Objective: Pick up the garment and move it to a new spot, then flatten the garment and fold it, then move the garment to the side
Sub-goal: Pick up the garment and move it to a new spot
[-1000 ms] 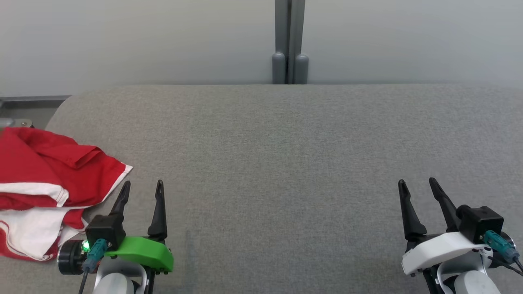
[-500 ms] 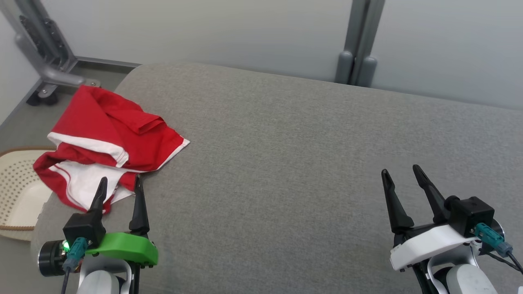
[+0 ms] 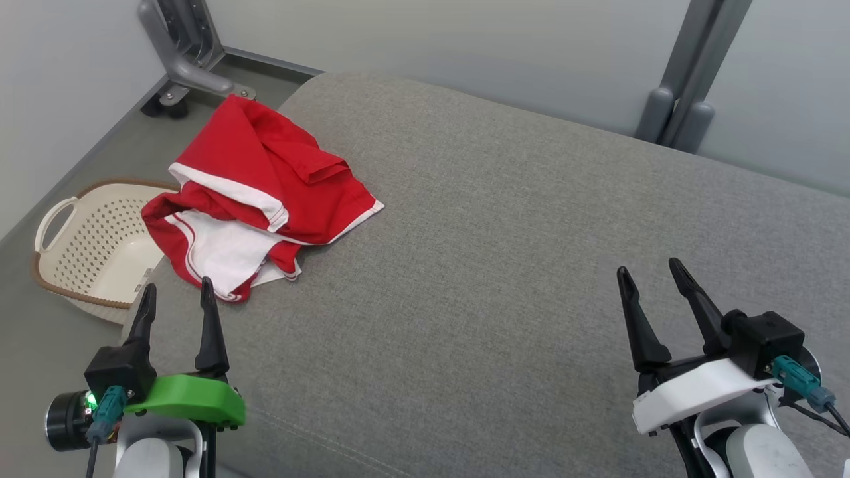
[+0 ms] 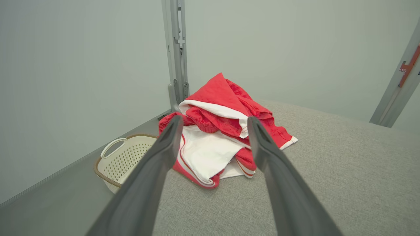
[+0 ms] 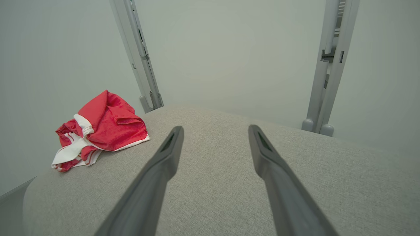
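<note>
Head view: left tool [image 3: 176, 284], right tool [image 3: 647, 265], both apart and empty; left wrist view: garment [image 4: 223, 98] heaped high beside basket [image 4: 128, 157].

Garment [image 3: 265, 192] on table's [image 3: 498, 265] left end, basket [image 3: 99, 226] below

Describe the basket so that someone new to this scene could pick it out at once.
Find the big grey cushion; at its left end lies a crumpled red and white garment. On the floor just past that end stands the basket. Unlike the cloth, it is cream and full of holes, with a brown rim.
</note>
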Motion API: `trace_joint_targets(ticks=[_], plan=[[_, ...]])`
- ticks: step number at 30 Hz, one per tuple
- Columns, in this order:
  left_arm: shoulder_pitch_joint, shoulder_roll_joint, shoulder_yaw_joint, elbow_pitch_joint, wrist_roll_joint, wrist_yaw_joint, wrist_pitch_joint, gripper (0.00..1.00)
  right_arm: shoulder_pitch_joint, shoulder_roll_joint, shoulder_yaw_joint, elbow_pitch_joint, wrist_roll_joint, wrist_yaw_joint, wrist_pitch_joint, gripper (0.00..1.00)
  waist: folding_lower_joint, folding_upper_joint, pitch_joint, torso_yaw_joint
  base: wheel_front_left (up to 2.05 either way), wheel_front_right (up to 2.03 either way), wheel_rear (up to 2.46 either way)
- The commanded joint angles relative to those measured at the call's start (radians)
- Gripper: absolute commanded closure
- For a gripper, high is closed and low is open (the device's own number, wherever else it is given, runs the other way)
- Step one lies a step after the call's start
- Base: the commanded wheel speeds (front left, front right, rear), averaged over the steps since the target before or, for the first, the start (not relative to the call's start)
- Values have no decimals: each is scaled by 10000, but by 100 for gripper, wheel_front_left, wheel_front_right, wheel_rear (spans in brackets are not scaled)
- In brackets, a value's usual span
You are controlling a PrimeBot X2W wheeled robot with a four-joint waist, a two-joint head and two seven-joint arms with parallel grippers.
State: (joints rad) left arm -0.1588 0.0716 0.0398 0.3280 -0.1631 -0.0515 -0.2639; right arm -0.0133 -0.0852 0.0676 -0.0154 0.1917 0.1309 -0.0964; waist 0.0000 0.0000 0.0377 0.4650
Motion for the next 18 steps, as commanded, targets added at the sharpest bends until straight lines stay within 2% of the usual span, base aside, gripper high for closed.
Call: trace_joint_targets(ticks=[1,11,18], plan=[[-55,-44,48,-52,96,56,-5,0,-138,-69,-38,-73,-5,-3,34,0,0,0,166,115,0,0,0],[-1191,-131,-178,211,92,-102,-5,0,-788,-465,55,-600,-110,-3,435,0,0,0,1444,-195,0,0,0],[-2933,-88,-252,2272,-320,-249,9,0,-1502,-782,100,-975,-154,-3,660,0,0,0,2657,-848,0,0,0]])
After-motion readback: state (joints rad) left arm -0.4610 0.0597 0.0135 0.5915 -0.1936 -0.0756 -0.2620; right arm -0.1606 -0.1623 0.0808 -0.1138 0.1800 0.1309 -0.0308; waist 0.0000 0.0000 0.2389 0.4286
